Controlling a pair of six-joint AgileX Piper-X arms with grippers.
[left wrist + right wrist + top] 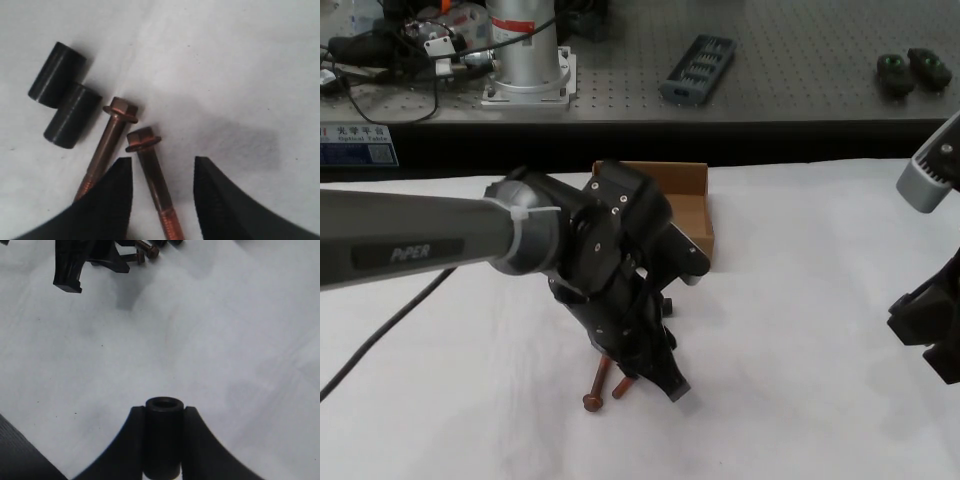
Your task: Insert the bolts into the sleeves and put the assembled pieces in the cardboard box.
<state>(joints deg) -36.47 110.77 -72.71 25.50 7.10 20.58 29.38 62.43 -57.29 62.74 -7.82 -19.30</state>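
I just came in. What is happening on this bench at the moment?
The left hand is open and low over two bolts on the white cloth, one bolt lying between its fingers. Two loose sleeves lie beside them. The right hand is shut on a third sleeve, away from the others. The cardboard box stands beyond the left arm.

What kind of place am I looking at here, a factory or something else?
Most likely a research lab: behind the cloth-covered bench stands a perforated metal table with loose cables and a tool-bit case, and a robot arm hangs over the cloth.
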